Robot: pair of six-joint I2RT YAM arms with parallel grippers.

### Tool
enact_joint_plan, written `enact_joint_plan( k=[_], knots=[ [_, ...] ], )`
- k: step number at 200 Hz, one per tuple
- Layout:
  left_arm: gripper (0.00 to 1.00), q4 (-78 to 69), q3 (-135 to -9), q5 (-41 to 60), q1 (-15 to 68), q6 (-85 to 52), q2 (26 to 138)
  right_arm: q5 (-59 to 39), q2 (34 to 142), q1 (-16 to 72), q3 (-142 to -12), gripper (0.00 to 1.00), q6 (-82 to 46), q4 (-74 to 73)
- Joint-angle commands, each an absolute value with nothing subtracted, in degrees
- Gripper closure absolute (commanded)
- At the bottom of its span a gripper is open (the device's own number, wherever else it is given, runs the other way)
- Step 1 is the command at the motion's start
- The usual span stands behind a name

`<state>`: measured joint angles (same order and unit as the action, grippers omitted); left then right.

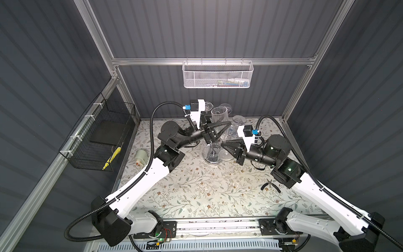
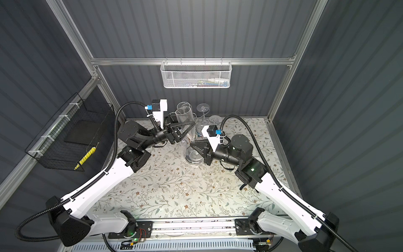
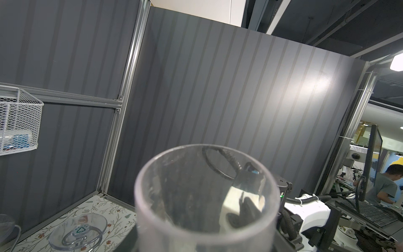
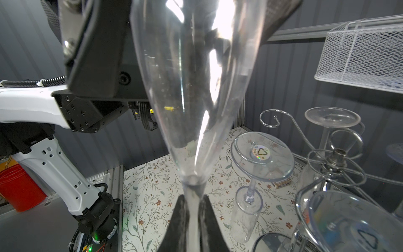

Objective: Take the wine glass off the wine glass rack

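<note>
- right gripper (image 4: 193, 205) pinched shut on the wine glass (image 4: 196, 87) stem; glass upright, off the rack (image 4: 337, 157), near it
- left gripper (image 1: 224, 128) straddles the bowl, jaws half-wide, can't tell if squeezing
- looks like a handover: bowl grip must firm up before the stem's released

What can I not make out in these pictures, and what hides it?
1. Grip of the left gripper: in the left wrist view the bowl of the wine glass fills the foreground, so contact cannot be told.
2. Foot of the glass: in the right wrist view it lies past the shut right gripper, cut off by the picture edge.
3. Contents of the white mesh basket: too small behind the mesh in both top views.
</note>
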<state>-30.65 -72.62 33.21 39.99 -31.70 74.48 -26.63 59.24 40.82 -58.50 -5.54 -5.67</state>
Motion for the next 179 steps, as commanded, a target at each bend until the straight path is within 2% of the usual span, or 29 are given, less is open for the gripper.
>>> enact_joint_plan(
  k=[1,7,15,20,24,27,133,179],
  knots=[
    [0.54,-27.14,-73.13,32.77,40.25,-29.67,73.5,-25.37,58.12,41.4,-58.98,0.87,-5.24,-8.7],
    [0.54,-27.08,-73.08,32.55,40.25,-29.59,73.32,-24.63,57.96,41.45,-58.84,0.72,-5.32,-8.77],
    [0.55,-26.75,-72.97,32.12,40.25,-29.24,72.95,-23.78,57.53,41.41,-58.64,0.48,-5.32,-8.94],
    [0.55,-26.44,-72.95,31.76,40.25,-29.1,72.64,-23.41,57.21,41.4,-58.42,0.31,-5.2,-9.17],
    [0.55,-26.03,-72.96,31.46,40.25,-28.87,72.33,-23.38,56.94,41.4,-58.2,0.07,-5.04,-9.42],
    [0.55,-25.73,-72.94,31.27,40.21,-28.61,72.17,-23.38,56.73,41.4,-58.1,0.02,-4.87,-9.67],
    [0.55,-6.93,-71.08,19.34,40.25,-16.39,58.61,-11.16,46.62,41.36,-56.07,0.01,2.9,-8.46],
    [0.55,-0.93,-67.32,8.65,40.25,-12.09,51.57,-9.72,45.19,41.33,-55.98,0.01,3.04,-6.91]
  ],
)
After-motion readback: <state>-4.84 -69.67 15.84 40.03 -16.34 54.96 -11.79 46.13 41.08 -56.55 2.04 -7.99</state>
